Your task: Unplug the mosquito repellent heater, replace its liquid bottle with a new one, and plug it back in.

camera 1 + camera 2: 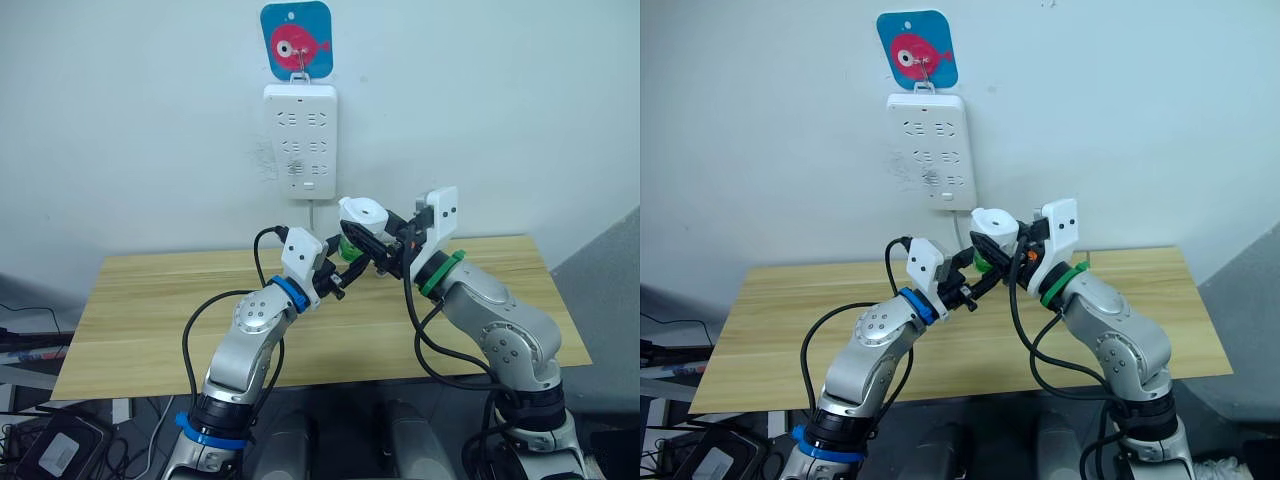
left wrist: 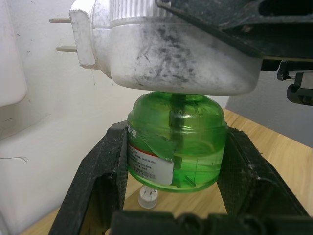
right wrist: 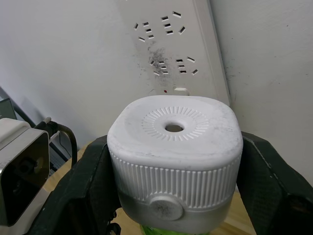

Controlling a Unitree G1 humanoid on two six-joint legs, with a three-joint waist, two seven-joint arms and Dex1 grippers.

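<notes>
I hold the heater (image 1: 362, 215) up in the air above the back part of the wooden table (image 1: 150, 310), in front of the white wall, below and to the right of the power strip (image 1: 300, 140) and well clear of it. My right gripper (image 1: 385, 245) is clamped on the heater's white body, one black finger on each side, as my right wrist view shows: a rounded, squarish plastic shell (image 3: 175, 161) with a ribbed band around its side, a ring of fine ridges around a small centre hole on top, and a round button low on the front. The shell is scuffed with grey marks. My left gripper (image 1: 345, 270) is opening around the green bottle (image 2: 176, 142) that hangs under the heater, its two black fingers (image 2: 100, 181) at the bottle's sides. The bottle is clear green plastic, domed at the shoulder, with a paper label on one side, liquid inside and a wick rod running up its middle into the heater. Two metal prongs (image 2: 62, 34) stick out from the heater's side toward the wall, free of any socket. The tabletop below is bare light wood grain with open room on both sides of my arms. A small clear cap-like piece (image 2: 147, 197) sits on the table beneath the bottle. The power strip is tall, white and smudged near its middle sockets, hanging under a blue card with a pink fish (image 1: 297, 40).
</notes>
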